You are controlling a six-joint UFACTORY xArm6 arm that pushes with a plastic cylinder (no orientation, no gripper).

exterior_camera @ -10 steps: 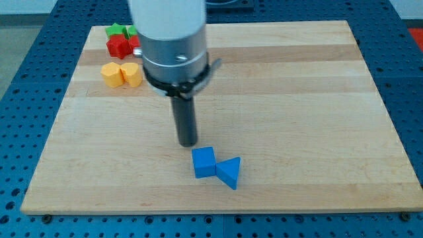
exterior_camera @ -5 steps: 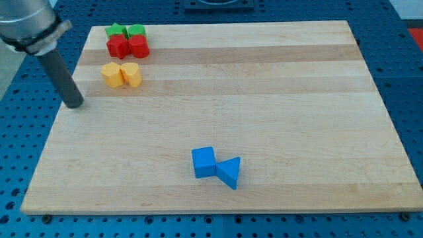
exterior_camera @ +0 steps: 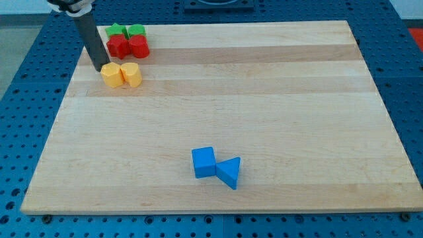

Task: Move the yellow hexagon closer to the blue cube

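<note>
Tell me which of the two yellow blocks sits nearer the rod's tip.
The yellow hexagon, the one toward the view's left of the pair. My tip sits right at its upper-left edge, while the other yellow block lies beyond it, on the view's right.

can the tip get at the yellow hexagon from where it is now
Probably yes: my tip sits right at the upper-left edge of the yellow hexagon, nothing between them. The yellow heart lies on its far side.

One camera — high, angled down, whole board (exterior_camera: 264, 99) in view
</note>
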